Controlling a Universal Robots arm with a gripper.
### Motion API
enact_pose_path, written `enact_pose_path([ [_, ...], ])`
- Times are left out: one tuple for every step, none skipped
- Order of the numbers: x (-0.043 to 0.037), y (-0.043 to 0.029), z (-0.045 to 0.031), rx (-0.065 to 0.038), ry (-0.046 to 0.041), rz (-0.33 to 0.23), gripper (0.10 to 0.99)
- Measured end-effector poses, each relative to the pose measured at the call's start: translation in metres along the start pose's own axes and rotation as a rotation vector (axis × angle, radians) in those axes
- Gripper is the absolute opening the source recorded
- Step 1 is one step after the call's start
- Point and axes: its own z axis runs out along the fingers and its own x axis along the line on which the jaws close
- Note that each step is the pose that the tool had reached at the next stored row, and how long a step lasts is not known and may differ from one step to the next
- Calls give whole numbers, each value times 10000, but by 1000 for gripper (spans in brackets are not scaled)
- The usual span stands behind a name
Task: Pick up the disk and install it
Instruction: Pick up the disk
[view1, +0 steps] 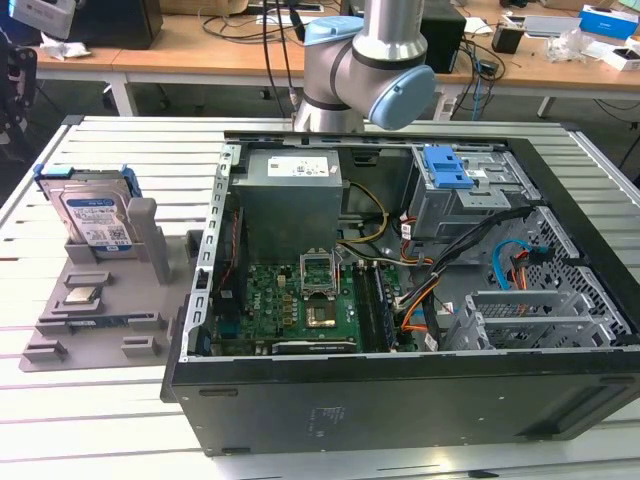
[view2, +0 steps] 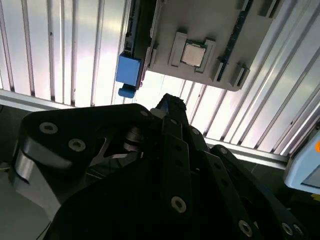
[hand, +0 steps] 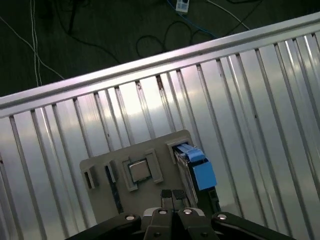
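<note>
The disk (view1: 95, 215) stands on edge in a slot of the grey holder tray (view1: 100, 325) on the exterior view's left, silver with a white-and-blue label and a blue carrier frame. In the first wrist view I look down on the disk (hand: 196, 167) edge-on, blue frame uppermost. My gripper (hand: 172, 194) hangs well above the tray with its two fingertips pressed together and nothing between them. The second wrist view has the disk's blue frame (view2: 129, 70) beyond my black gripper (view2: 170, 106).
An open computer case (view1: 400, 290) fills the table's middle and the exterior view's right, with a grey drive cage and blue latch (view1: 447, 170) at its far side. A small square processor chip (view1: 82, 295) lies on the tray. The arm's base (view1: 365, 60) stands behind the case.
</note>
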Motion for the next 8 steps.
enact_pose_path([
  [0,0,0,-3,6,-155,106],
  [0,0,0,-6,11,-269,106],
  [0,0,0,-8,15,-350,106],
  [0,0,0,-12,24,-564,106],
  [0,0,0,-16,31,-725,106],
  [0,0,0,-19,36,-836,106],
  [0,0,0,-22,41,-958,106],
  [0,0,0,-24,46,-1058,106],
])
